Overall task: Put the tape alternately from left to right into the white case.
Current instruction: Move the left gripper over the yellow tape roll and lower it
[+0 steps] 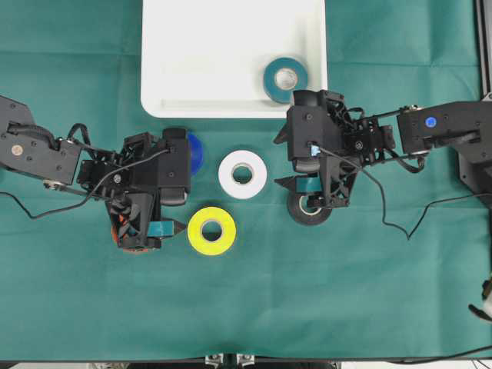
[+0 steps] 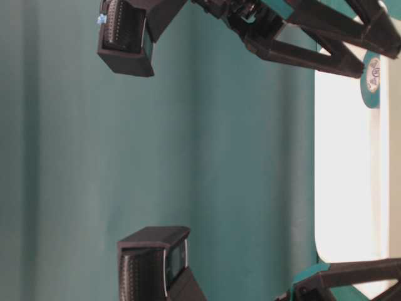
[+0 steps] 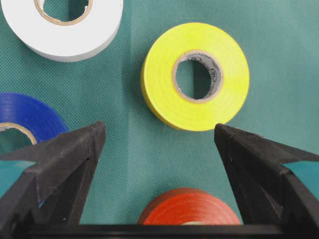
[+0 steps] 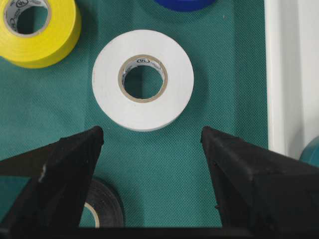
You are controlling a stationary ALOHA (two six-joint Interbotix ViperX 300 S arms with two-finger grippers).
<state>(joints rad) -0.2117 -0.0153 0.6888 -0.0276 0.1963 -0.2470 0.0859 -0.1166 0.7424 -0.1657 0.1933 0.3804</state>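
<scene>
1. Teal was the one roll (image 1: pixel 285 78) already lying in your white case (image 1: pixel 192 69), near its right corner on the robot's side; five rolls were left on the green cloth (image 1: pixel 77 307).
2. Your left gripper (image 3: pixel 157 137) hung with its jaws spread and empty. Just ahead of it lay the yellow roll (image 3: pixel 195 82). The red roll (image 3: pixel 189 211) sat right under the wrist, and the blue roll (image 3: pixel 30 119) lay off to one side.
3. Your right gripper (image 4: pixel 152 137) was also spread and empty, facing the white roll (image 4: pixel 143 79), with the black roll (image 4: pixel 102 206) beneath it.
4. By my reading, with one roll placed on the right, the turn fell to your left arm. The next move called for lowering its jaws around a single roll without nudging the neighbours.
5. From overhead, the left arm covered the red roll almost wholly; the left wrist view showed it plainly. The table-level view showed the teal roll resting against the case's rim.
</scene>
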